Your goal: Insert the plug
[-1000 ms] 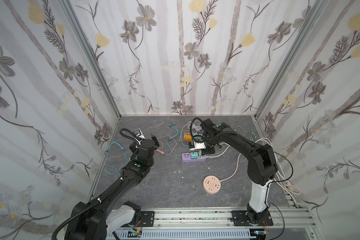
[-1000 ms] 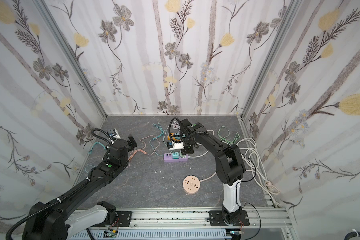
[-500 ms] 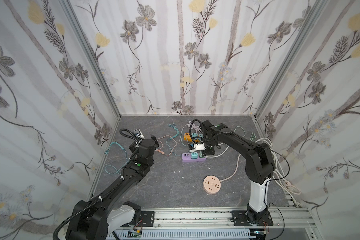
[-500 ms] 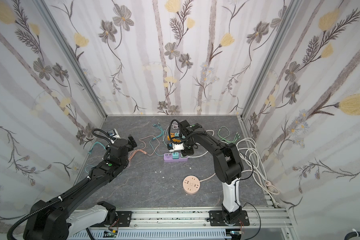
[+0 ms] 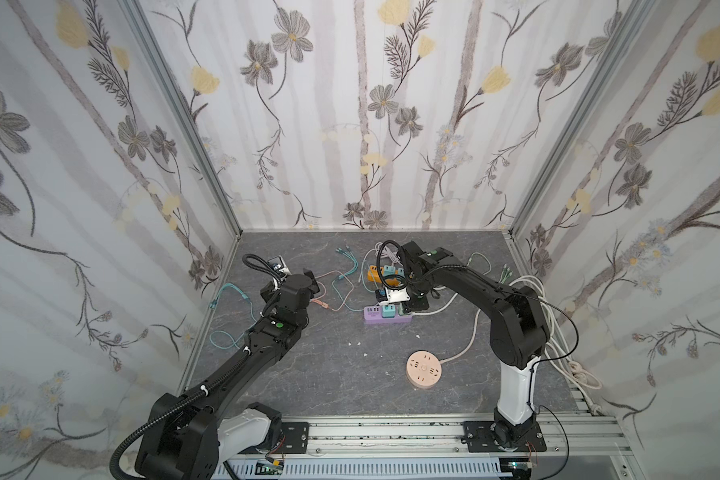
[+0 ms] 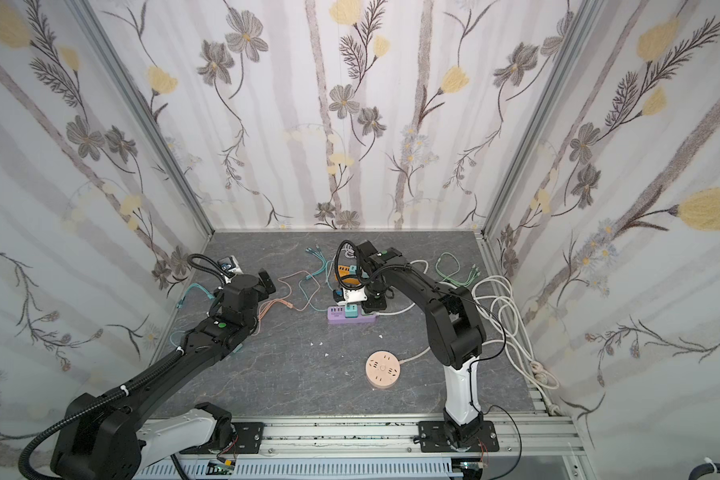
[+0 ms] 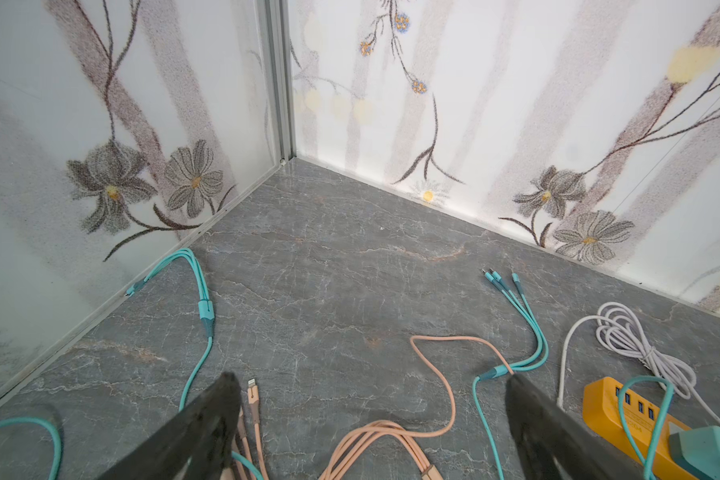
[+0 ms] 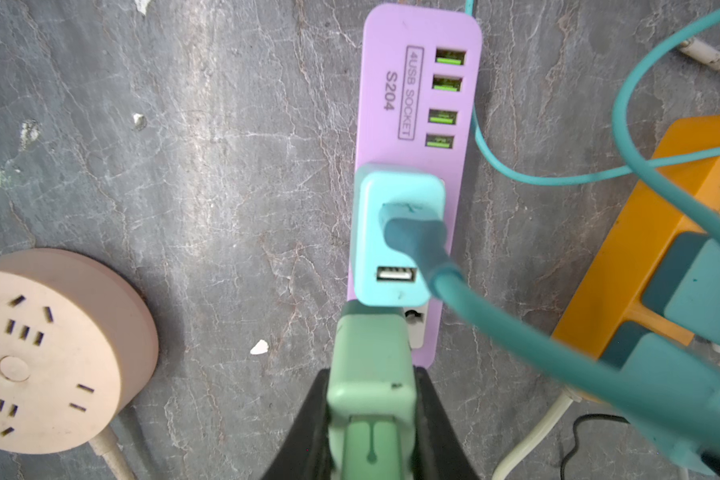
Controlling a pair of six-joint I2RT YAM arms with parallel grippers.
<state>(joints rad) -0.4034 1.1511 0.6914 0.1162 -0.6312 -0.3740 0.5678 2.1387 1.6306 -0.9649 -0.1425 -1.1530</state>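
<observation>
Plug (image 8: 366, 349): mint-green block of hard moulded plastic. My guess is that it is light and rigid and won't give under pressure. The sides are smooth, so it could twist or slip if pinched near a corner. The best hold looks like the one in use, across the two flat flanks and well back from the pin end, so the push runs straight along the body.

Right hand (image 8: 373, 399): closed on the plug, with one black finger flat against each flank. The plug's nose sticks out ahead of the fingertips.

Purple power strip (image 8: 395, 83): lies on the table (image 8: 184, 166) directly under and ahead of the right hand. The plug's nose is over the near end of the strip and touches, or nearly touches, the teal adaptor (image 8: 395, 232) already seated just beyond it. A sliver of the strip's white socket face (image 8: 416, 322) shows beside the nose. The pins are hidden under the body, so I cannot tell whether they are in the slots. The plug seems to sit slightly off the socket's centre (judged from the wrist view only).

A teal cable (image 8: 516, 332) loops close past the right hand on the side of the orange strip (image 8: 641, 249) and could snag. A round pink socket (image 8: 51, 353) sits well clear on the opposite side.

Left hand (image 7: 373, 382): jaws spread wide and holding nothing, far from the plug. Pink cable (image 7: 375, 432) lies on the table between its fingers.
</observation>
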